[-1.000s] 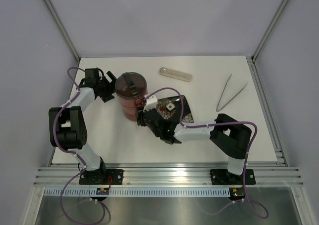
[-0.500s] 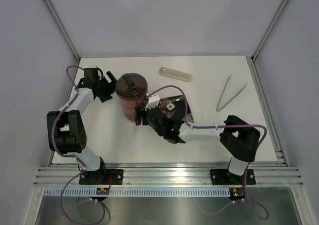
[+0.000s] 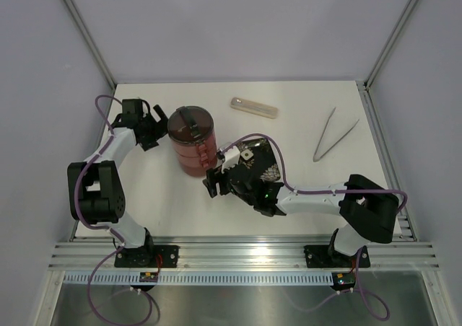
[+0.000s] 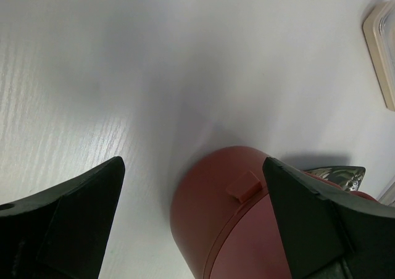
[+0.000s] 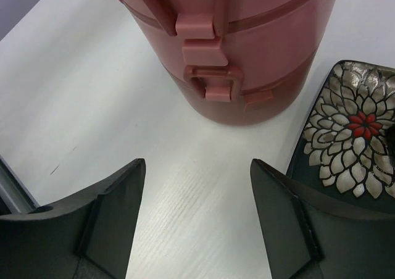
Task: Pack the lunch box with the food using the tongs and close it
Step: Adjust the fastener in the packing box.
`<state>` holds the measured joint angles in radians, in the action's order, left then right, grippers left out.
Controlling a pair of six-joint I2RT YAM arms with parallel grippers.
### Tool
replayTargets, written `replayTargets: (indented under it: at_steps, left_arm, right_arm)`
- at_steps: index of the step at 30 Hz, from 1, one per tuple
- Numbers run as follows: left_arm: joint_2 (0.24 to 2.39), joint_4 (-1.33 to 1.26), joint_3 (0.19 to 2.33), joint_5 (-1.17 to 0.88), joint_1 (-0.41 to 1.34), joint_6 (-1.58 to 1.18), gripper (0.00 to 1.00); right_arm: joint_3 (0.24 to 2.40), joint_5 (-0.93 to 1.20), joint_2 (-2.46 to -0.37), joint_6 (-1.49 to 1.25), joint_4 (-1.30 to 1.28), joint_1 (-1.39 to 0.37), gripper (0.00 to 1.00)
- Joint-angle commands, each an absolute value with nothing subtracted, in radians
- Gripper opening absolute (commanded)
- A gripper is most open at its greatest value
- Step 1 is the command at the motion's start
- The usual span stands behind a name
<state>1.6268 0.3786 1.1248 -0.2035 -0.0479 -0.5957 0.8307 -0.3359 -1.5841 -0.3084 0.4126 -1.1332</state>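
The lunch box point(image 3: 192, 140) stands stacked and lidded at the table's left middle, a dark handle over its top. Its dusty-red wall point(image 4: 213, 223) fills the lower left wrist view, and its side clasps point(image 5: 207, 52) face the right wrist camera. My left gripper point(image 3: 154, 126) is open just left of the box, its fingers point(image 4: 65, 223) apart from the wall. Just near-right of the box's base, my right gripper point(image 3: 212, 179) is open over bare table, nothing between its fingers point(image 5: 108, 223). The tongs point(image 3: 334, 134) lie at the far right. No food shows.
The black flower-patterned plate point(image 3: 264, 169) lies right of the lunch box, partly under my right arm; its corner point(image 5: 355, 128) shows in the right wrist view. A long translucent case point(image 3: 254, 107) lies at the back, its end point(image 4: 384, 50) in the left wrist view.
My right gripper has drawn back from the lunch box toward the near side and opened wider. The left gripper stays beside the box, its jaws slightly wider.
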Motion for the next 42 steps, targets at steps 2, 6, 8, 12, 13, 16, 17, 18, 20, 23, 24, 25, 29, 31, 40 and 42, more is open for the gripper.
replayTargets:
  at_steps: [2,6,8,12,13,16,17,18,20,23,24,25,29,31,40,42]
  left_arm:
    - [1.571,0.342,1.112,-0.164,-0.032,-0.607,0.99]
    - [1.569,0.321,1.094,-0.135,-0.015,-0.614,0.99]
    - [1.575,0.307,1.089,-0.133,-0.009,-0.617,0.99]
    - [1.549,0.292,1.071,-0.095,-0.006,-0.609,0.99]
    - [1.543,0.287,1.059,-0.092,-0.006,-0.607,0.99]
    - [1.52,0.267,1.043,-0.084,-0.006,-0.595,0.99]
    - [1.517,0.265,1.04,-0.074,0.015,-0.589,0.99]
    - [1.514,0.265,1.039,-0.069,0.017,-0.588,0.99]
    - [1.511,0.264,1.031,-0.063,0.017,-0.588,0.99]
    - [1.509,0.264,1.025,-0.057,0.017,-0.587,0.99]
    - [1.509,0.264,1.023,-0.054,0.015,-0.588,0.99]
    - [1.512,0.264,1.023,-0.052,0.017,-0.586,0.99]
    - [1.526,0.268,1.032,-0.043,0.017,-0.58,0.99]
    - [1.534,0.273,1.04,-0.041,0.017,-0.577,0.99]
    - [1.552,0.273,1.054,-0.029,0.015,-0.572,0.99]
    - [1.554,0.275,1.057,-0.031,0.015,-0.572,0.99]
  right_arm:
    - [0.836,-0.313,-1.562,-0.325,0.439,-1.14,0.78]
    - [0.885,-0.33,-1.609,-0.307,0.419,-1.14,0.82]
    - [0.913,-0.336,-1.641,-0.304,0.42,-1.138,0.84]
    - [0.928,-0.307,-1.69,-0.296,0.455,-1.127,0.84]
    - [0.924,-0.311,-1.698,-0.295,0.471,-1.124,0.84]
    - [0.913,-0.305,-1.733,-0.302,0.512,-1.105,0.85]
    - [0.91,-0.298,-1.741,-0.304,0.532,-1.101,0.85]
    - [0.91,-0.29,-1.749,-0.304,0.538,-1.095,0.86]
    - [0.908,-0.288,-1.761,-0.299,0.552,-1.091,0.87]
    - [0.888,-0.302,-1.752,-0.288,0.584,-1.089,0.88]
    - [0.884,-0.301,-1.75,-0.282,0.591,-1.085,0.88]
    - [0.879,-0.304,-1.747,-0.279,0.601,-1.081,0.88]
    - [0.851,-0.291,-1.738,-0.255,0.646,-1.068,0.88]
    - [0.835,-0.287,-1.736,-0.244,0.656,-1.059,0.88]
    - [0.802,-0.232,-1.747,-0.219,0.761,-1.032,0.88]
    - [0.804,-0.215,-1.752,-0.209,0.781,-1.031,0.89]
